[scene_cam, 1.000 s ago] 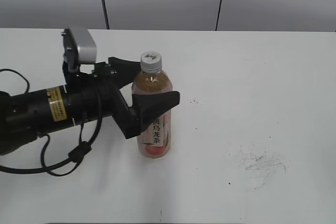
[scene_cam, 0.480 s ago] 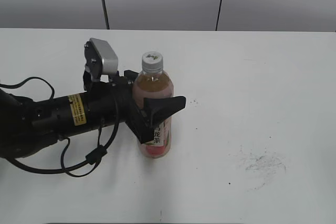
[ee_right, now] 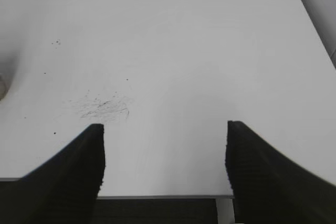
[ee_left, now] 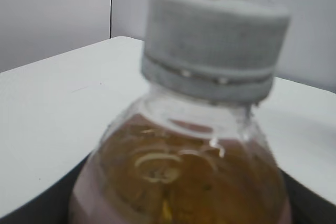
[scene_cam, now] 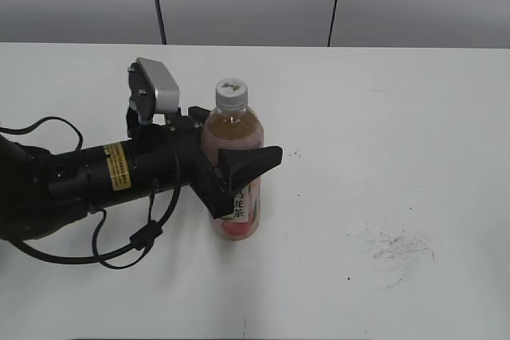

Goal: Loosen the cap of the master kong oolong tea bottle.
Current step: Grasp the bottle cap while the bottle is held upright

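Observation:
The master kong oolong tea bottle (scene_cam: 237, 211) stands upright on the white table, with pale amber tea and a pink label. Its white ribbed cap (scene_cam: 230, 93) is on top. My left gripper (scene_cam: 239, 149) reaches in from the left and is shut on the bottle's body below the shoulder, one jaw in front and one behind. In the left wrist view the cap (ee_left: 215, 45) and the bottle's shoulder (ee_left: 184, 171) fill the frame, with dark jaw edges at the bottom corners. My right gripper (ee_right: 164, 135) is open and empty over bare table, and does not show in the exterior view.
The white table (scene_cam: 398, 117) has a patch of dark scuff marks (scene_cam: 398, 248) at the front right, which also shows in the right wrist view (ee_right: 102, 107). The table's front edge (ee_right: 163, 196) lies under the right gripper. A black cable (scene_cam: 119, 244) loops below the left arm.
Since a second ago the left arm moved right and its jaws closed in on the bottle's body. Nothing has visibly moved in the last half second.

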Available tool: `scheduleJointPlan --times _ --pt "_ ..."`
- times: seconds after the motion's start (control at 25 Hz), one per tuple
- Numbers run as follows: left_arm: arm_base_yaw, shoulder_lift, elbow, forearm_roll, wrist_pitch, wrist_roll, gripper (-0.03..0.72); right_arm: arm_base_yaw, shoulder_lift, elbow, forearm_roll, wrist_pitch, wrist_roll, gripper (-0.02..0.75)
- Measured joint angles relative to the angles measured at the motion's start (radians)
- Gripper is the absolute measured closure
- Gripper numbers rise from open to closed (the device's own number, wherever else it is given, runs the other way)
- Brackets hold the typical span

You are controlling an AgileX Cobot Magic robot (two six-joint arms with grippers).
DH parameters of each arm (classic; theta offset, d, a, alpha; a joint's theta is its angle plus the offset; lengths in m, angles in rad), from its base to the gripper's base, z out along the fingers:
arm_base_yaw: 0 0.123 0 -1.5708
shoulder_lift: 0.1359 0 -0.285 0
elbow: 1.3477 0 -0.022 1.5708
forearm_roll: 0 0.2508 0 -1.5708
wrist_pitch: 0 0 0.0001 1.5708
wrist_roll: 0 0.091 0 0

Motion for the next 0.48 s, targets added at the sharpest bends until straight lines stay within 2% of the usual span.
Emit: scheduleJointPlan --times 0.24,0.48 --pt "0.0 0.0 0.0 0.0 0.0 0.0 0.242 0.0 0.076 -0.025 0.031 -0.059 -0.069 0.225" --pt "0.0 0.0 0.0 0.0 0.0 0.001 0.242 0.004 0.502 -0.188 0.231 -0.134 -0.407 0.289"
